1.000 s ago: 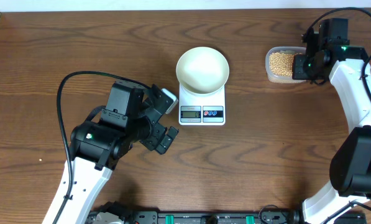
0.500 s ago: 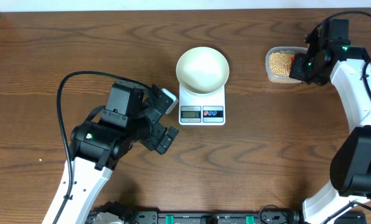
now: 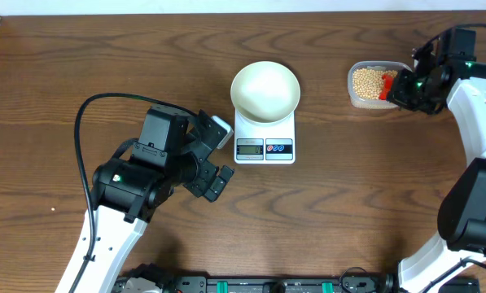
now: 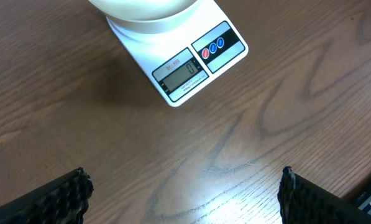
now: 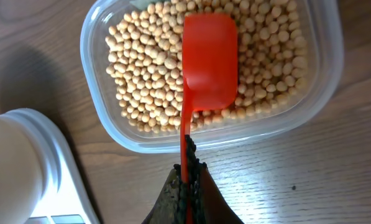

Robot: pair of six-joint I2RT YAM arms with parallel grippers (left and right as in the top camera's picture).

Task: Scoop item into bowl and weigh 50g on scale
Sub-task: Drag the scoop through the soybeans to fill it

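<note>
Counter (image 3: 348,203): dark brown wood grain, pale strip along the far edge. Two things sit directly on it. White scale (image 3: 264,142) about centre, square to the edges, display and red/blue buttons on the near side. Clear rounded-rectangular plastic tub (image 3: 351,88) at far right, roughly level with the scale's far half, well apart from it. Small pale speck (image 3: 53,209) on bare wood at left, can't tell what it is.

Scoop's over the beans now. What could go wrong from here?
The right gripper pinches only the thin handle end of the red scoop, so it may twist when dug into the beans. The tub is unheld and might slide. Beans could spill onto the table on the way to the bowl.
</note>
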